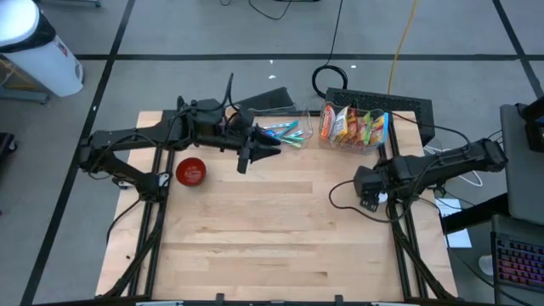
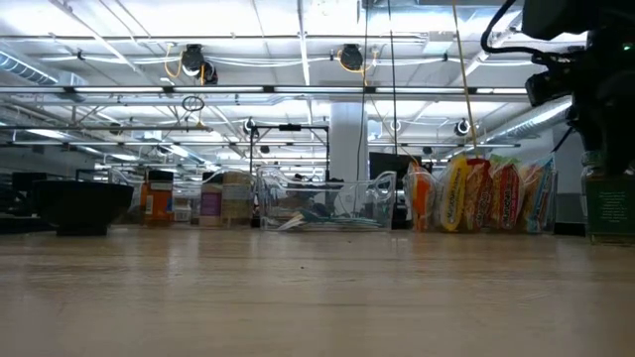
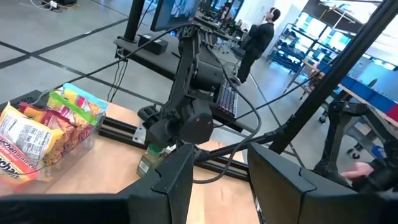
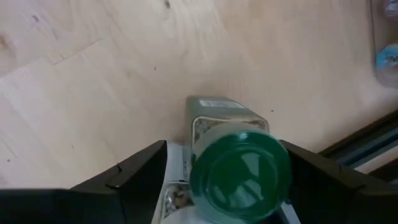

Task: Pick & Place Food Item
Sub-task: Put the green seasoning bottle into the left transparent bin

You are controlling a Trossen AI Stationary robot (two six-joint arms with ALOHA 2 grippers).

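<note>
The right gripper [image 4: 227,180] stands with its jaws spread on either side of a green-lidded clear jar [image 4: 236,171], upright on the light wooden table [image 1: 272,229] near the clear snack-packet bin [image 1: 355,127]. Whether the pads touch it I cannot tell. The left gripper [image 1: 259,151] hovers half-open, holding nothing, farther along from that bin.

Robotics lab: workstations [image 3: 227,99], ceiling trusses [image 2: 298,91]

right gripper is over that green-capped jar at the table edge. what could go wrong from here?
1. The jar stands near the table's right edge; a nudge from the right gripper could tip it or push it off.
2. The fingers sit wide of the green cap; closing off-centre on the round cap could let the jar slip or twist.
3. The snack bin is close behind; a swing that way might clip it.
</note>
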